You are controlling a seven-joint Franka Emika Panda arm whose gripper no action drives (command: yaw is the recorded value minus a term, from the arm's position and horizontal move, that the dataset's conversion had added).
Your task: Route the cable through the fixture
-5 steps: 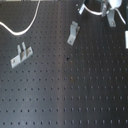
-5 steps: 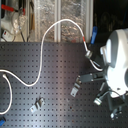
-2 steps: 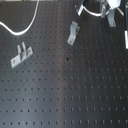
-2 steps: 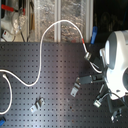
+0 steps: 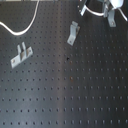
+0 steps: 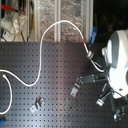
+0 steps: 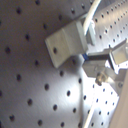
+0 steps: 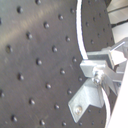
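Black perforated table (image 6: pixel 55 75), cluttered shelving behind at 12 o'clock. Cable (image 6: pixel 47 37): white, looping from 9 o'clock up across the second exterior view to a red band near the arm at 2 o'clock. Small bracket (image 6: pixel 37 104) at 7 o'clock; fixture (image 6: pixel 76 86) near centre. Gripper (image 6: pixel 90 54) at 3 o'clock; jaws' opening cannot be told, cable close by. The arm has shifted slightly over the last second; routing judged not begun.
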